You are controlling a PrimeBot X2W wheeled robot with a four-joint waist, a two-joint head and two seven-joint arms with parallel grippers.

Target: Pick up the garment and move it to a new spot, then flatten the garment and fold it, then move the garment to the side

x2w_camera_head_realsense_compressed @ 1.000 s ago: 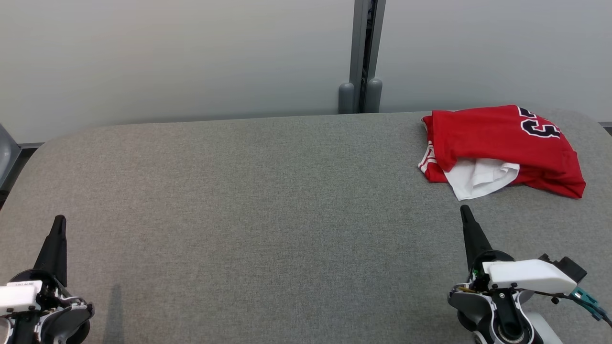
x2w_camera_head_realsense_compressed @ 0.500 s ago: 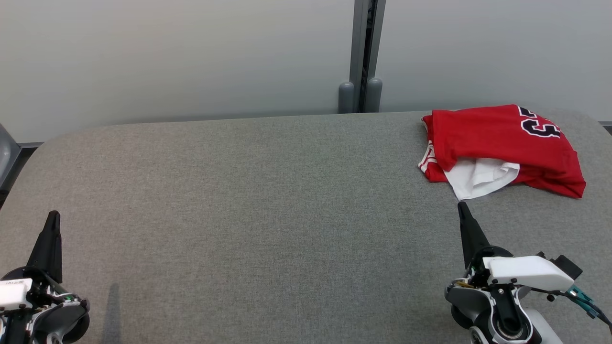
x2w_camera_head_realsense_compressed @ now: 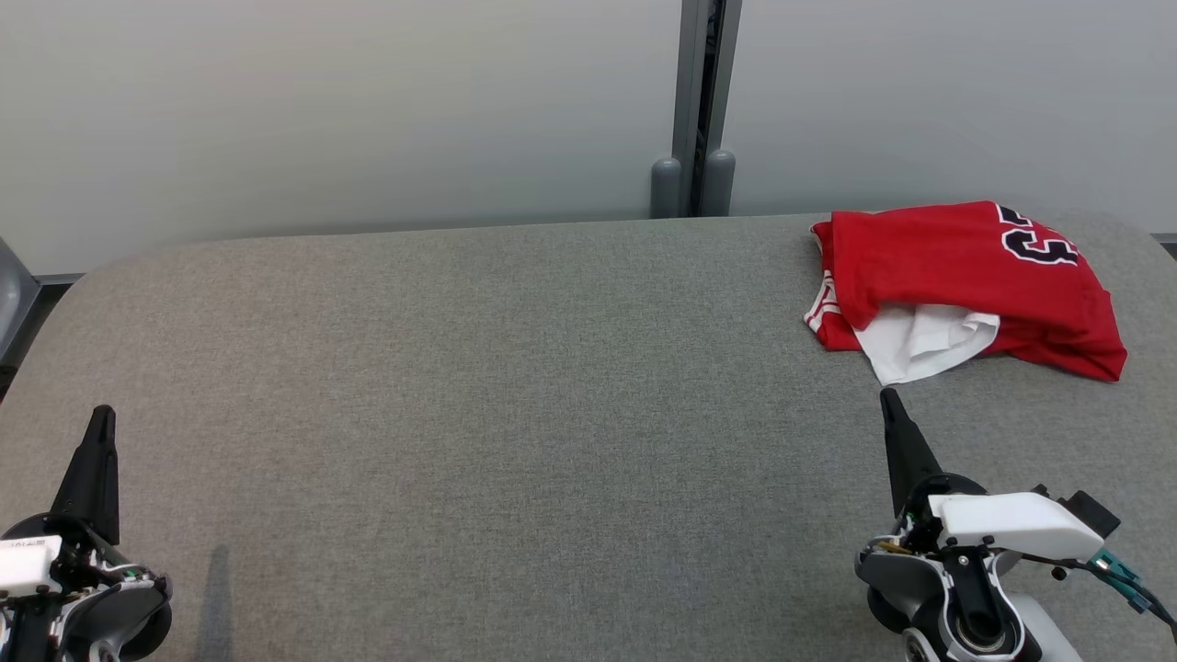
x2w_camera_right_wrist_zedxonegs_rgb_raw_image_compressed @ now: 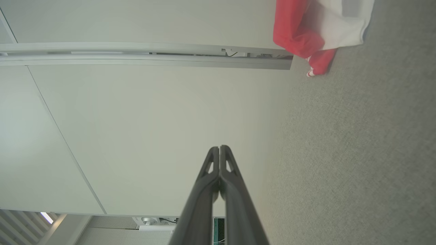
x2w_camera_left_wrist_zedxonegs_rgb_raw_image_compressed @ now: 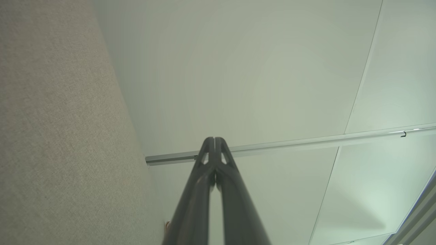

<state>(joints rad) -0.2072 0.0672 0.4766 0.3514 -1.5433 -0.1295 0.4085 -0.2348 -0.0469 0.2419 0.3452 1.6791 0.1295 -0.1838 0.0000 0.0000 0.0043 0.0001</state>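
The garment (x2w_camera_head_realsense_compressed: 965, 267) is seen whole, upper right in the head view; left hand (x2w_camera_left_wrist_zedxonegs_rgb_raw_image_compressed: 215, 139) and right hand (x2w_camera_right_wrist_zedxonegs_rgb_raw_image_compressed: 219, 147) are each shut, far apart.

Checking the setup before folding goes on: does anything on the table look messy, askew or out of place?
Only the red garment. It lies rumpled near the far right corner of the table, doubled over unevenly, with white fabric sticking out under its near edge and its printed number partly cut off. Nothing looks spilled or damaged.
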